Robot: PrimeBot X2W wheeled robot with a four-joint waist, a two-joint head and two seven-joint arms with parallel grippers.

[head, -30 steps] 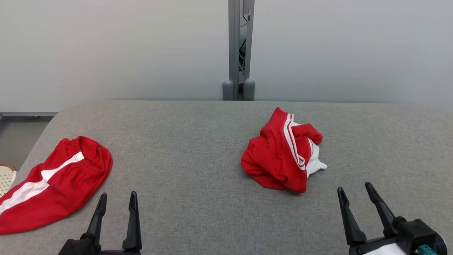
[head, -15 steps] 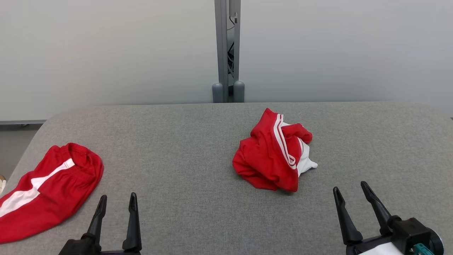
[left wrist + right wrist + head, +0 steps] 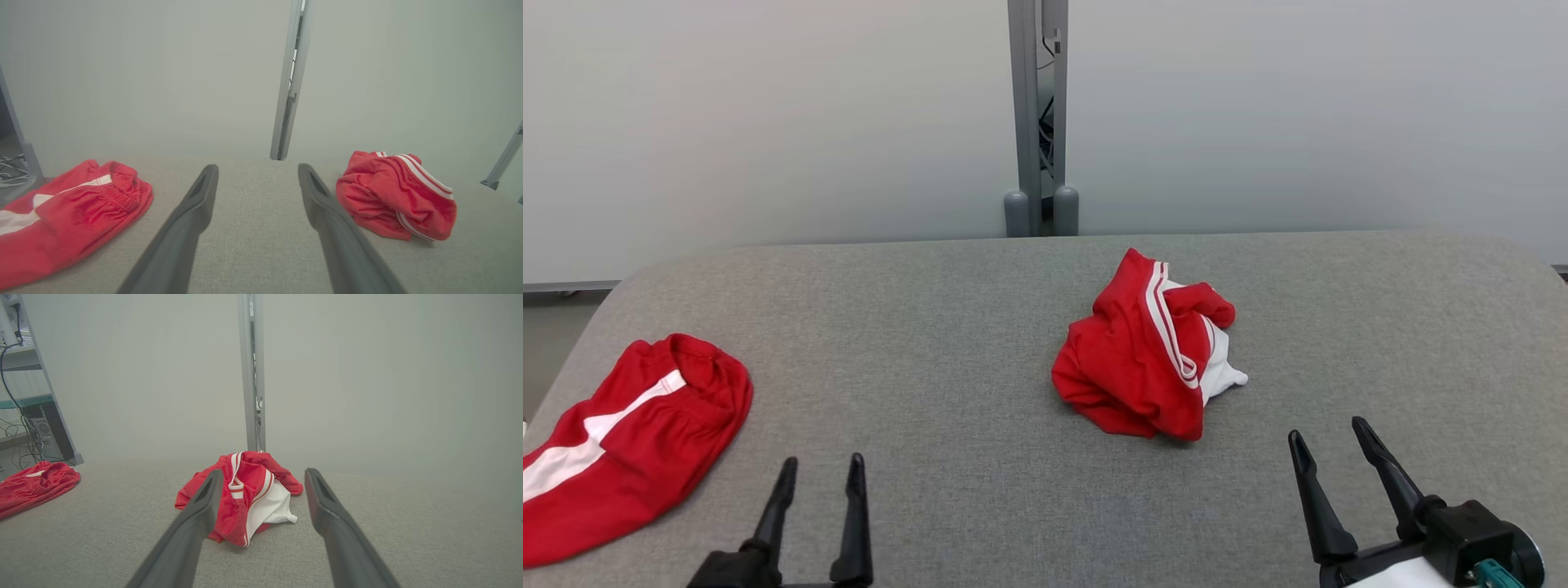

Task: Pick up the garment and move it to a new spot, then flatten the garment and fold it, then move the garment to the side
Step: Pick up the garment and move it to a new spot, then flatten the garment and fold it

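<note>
My right gripper (image 3: 1325,430) hovers over the near part of the table (image 3: 947,327), its two fingers spread wide with nothing between them. My left gripper (image 3: 822,460) is likewise splayed and empty. From the right gripper the crumpled garment (image 3: 1143,367), a red bundle with white stripes and a white patch, sits at about eleven o'clock, near but apart. In the right wrist view it lies almost dead ahead at twelve. From the left gripper it is at two o'clock, well apart, and a second red garment (image 3: 629,441) lies flatter at about nine o'clock by the table's left edge. I judge this to be the first step, the pick-up, not yet begun. Next I need to reach the left arm forward and down, then close on a raised fold of the bundle.
</note>
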